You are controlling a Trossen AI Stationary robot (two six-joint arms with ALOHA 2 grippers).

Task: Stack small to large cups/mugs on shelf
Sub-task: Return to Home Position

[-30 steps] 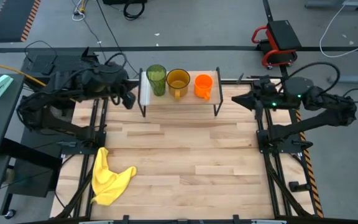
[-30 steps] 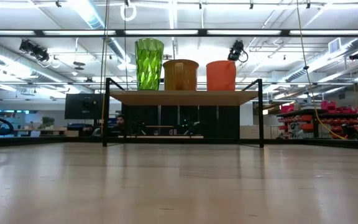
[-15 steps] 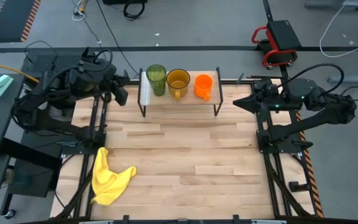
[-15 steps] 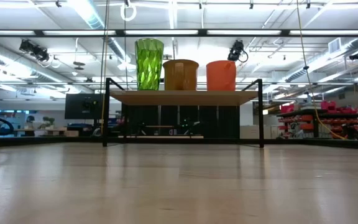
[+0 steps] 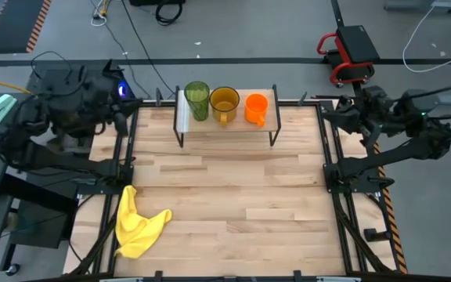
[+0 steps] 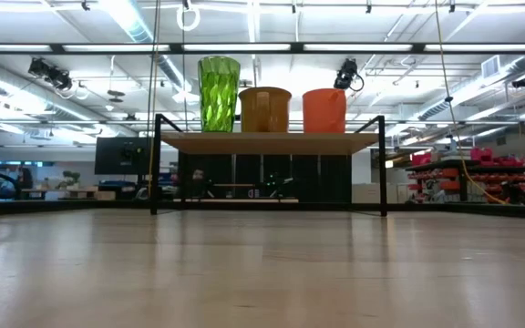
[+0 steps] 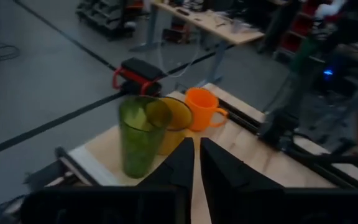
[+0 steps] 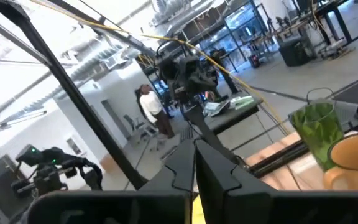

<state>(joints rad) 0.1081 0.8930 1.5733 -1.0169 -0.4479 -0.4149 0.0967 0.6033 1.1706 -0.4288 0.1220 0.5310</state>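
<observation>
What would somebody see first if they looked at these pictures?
Three bright cups stand in a row on the little shelf at the table's far edge: a green tumbler, an amber mug and an orange mug. Next comes the yellow cloth, crumpled by the table's left edge. The left gripper and right gripper, both shut, sit off the table's sides.

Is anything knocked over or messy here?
Nothing is knocked over. The translucent green tumbler, amber-yellow mug and bright orange mug stand upright in a row on the wooden shelf. A crumpled yellow cloth looks untidy near the wooden table's left edge. The left arm and right arm wait at the sides.
</observation>
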